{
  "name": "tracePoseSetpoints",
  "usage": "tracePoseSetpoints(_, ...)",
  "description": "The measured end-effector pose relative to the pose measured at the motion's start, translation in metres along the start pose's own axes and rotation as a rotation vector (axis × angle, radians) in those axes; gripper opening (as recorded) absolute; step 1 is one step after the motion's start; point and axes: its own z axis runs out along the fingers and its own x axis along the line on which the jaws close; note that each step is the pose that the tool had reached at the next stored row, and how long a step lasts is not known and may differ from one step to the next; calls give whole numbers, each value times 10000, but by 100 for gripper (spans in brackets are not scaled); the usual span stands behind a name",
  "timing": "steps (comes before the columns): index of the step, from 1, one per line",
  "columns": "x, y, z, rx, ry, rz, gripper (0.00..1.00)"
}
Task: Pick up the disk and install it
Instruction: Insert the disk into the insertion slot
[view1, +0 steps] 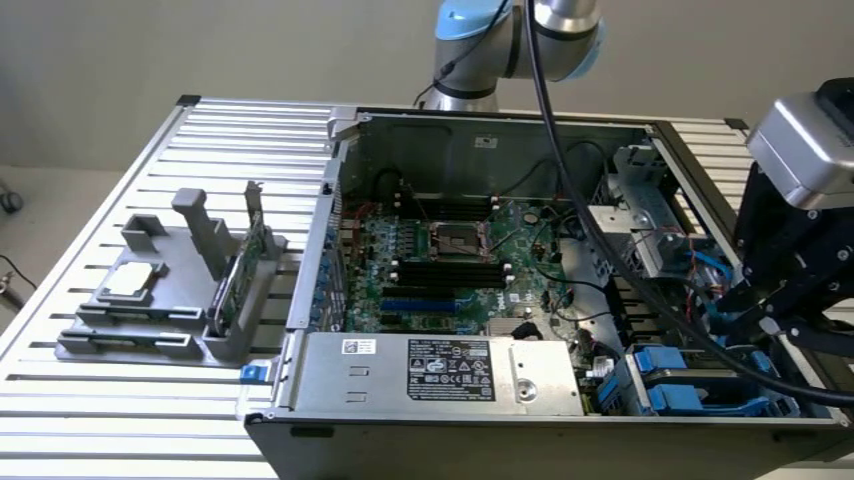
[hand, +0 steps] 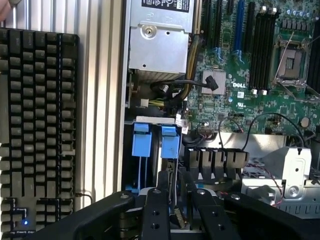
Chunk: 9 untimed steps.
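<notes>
1. Poised low at the exterior view's right end of the open dark-grey desktop computer case (view1: 467, 125): the arm's black two-fingered gripper (view1: 754, 320), just above the drive bay in the case's near right corner.
2. Seated in that bay, just right of the silver power supply box with a black label (view1: 441, 370): the disk (view1: 671, 372), a drive framed in bright blue plastic rails. Directly beneath the jaws rather than off to either side.
3. From the wrist, gripper (hand: 176, 217) lined up with the disk (hand: 170, 142). Thin rails running from the blue tab straight toward the jaws. Long axis judged to lie along the line of approach, with the drive standing on edge.
4. Jaws narrowly apart, with a slim gap between the black fingers (hand: 155, 215) and a thin upright edge standing in that gap. Most likely clamped on that edge.
5. Hidden or unclear:
   - The drive's silver body and white label, sunk in the bay.
   - A second blue tab (hand: 141, 140) just beside the first; impossible to say whether it belongs to the same drive or a neighbour.
   - A small dark piece in the gap between the fingers, unidentifiable.
   - Black cables crossing the bay in the exterior view, masking its floor.
</notes>
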Motion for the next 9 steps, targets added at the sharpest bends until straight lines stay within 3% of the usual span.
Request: tracePoseSetpoints(9, -17, -19, 169, -10, -6, -268, 25)
